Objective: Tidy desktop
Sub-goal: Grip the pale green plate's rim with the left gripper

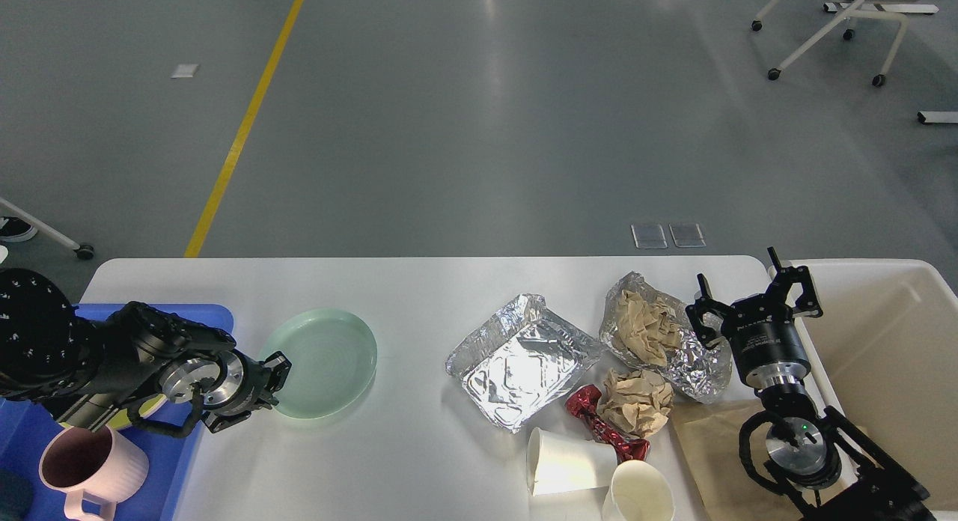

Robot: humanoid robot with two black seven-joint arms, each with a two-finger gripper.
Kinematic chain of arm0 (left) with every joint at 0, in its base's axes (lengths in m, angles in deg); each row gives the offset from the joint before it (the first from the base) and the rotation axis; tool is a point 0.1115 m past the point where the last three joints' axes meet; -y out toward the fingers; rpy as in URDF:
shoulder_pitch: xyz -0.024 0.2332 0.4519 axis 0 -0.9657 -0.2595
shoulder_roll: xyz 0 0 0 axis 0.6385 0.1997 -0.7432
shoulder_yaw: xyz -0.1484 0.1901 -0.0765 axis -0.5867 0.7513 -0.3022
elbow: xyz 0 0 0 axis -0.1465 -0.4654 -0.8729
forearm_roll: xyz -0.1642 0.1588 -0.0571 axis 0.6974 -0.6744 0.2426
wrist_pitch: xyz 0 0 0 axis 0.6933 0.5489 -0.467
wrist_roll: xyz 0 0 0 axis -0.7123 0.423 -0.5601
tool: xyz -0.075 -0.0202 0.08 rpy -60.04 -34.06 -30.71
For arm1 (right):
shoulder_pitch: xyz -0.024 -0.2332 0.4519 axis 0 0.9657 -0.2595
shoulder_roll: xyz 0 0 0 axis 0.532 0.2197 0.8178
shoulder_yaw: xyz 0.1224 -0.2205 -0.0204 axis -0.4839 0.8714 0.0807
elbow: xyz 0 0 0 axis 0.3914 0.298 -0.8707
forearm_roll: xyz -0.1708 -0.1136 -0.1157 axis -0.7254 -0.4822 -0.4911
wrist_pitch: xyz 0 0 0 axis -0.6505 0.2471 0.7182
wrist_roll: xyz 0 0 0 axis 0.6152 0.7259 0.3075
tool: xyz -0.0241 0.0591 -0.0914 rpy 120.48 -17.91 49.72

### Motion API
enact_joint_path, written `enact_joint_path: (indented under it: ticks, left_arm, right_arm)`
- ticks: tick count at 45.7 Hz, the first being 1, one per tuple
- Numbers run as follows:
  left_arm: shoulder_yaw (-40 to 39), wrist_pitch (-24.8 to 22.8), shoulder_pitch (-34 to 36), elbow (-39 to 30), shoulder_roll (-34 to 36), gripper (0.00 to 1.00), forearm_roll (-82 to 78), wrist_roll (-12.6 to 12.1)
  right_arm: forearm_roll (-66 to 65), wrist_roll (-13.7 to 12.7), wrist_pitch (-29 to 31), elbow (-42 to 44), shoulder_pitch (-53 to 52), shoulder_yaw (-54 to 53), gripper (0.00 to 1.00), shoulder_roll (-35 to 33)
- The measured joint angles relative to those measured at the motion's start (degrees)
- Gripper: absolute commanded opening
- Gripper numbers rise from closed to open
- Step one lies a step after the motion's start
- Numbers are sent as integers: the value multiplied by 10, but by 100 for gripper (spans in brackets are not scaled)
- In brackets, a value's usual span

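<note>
The white desktop (419, 289) carries a pale green plate (325, 360) at the left. My left gripper (274, 373) is at the plate's left rim with its fingers closed over the edge, and the plate sits slightly tilted with a shadow under its near side. To the right lie an empty foil tray (516, 360), a foil wrap holding crumpled brown paper (658, 334), a loose brown paper ball (636, 401), a red wrapper (595, 424) and two white paper cups (561, 461). My right gripper (752, 298) stands open beside the foil wrap, holding nothing.
A blue tray (176, 461) at the left edge holds a pink mug (90, 465) and something yellow under my arm. A cream bin (891, 341) stands off the table's right end. A brown paper sheet (715, 446) lies at the front right.
</note>
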Motion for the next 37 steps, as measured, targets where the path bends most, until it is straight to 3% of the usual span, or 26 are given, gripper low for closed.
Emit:
enact_joint_path:
  ticks: [20,37]
  left_arm:
    - [0,-11,11,-8,0,0,0,-1]
    - [16,-92,120,-113,63,0,-15,5]
  right_arm:
    - [0,0,0,0,0,0,100,0]
    - [0,0,0,0,0,0,100,0]
